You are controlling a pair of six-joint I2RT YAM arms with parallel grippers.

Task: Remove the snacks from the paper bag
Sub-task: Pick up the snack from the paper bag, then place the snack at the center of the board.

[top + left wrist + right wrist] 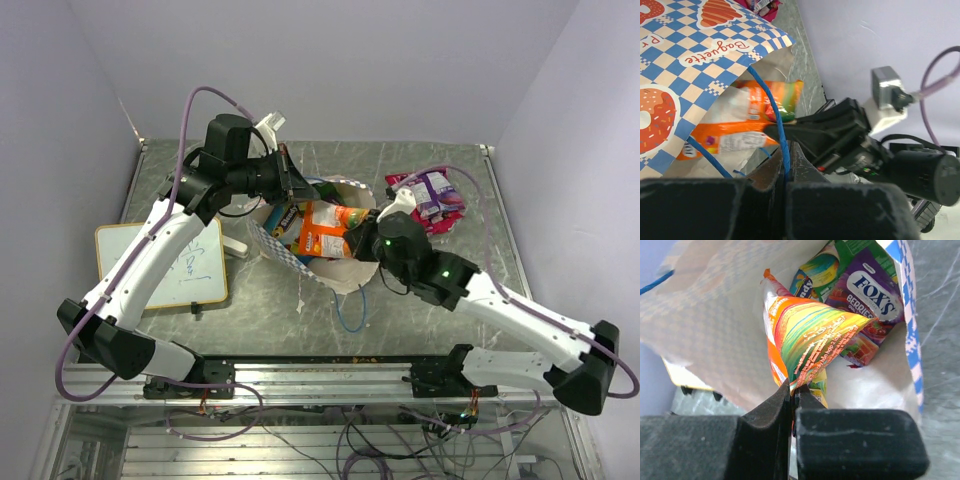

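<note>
The paper bag (335, 272) stands upright mid-table, mouth facing up; its checked outside fills the upper left of the left wrist view (700, 45). My left gripper (290, 182) is shut on the bag's blue cord handle (781, 145) at the far rim. My right gripper (358, 243) is at the bag's mouth, shut on the corner of an orange and green snack packet (812, 340), also seen from above (322, 232). A purple Fox's packet (867, 300) and a green packet (815, 272) lie deeper inside. Several magenta-pink packets (432, 200) lie on the table at the right.
A white writing board (160, 268) lies at the left. A loose blue cord loop (350, 308) trails from the bag toward the near edge. A white object (270, 126) sits at the far edge behind the left arm.
</note>
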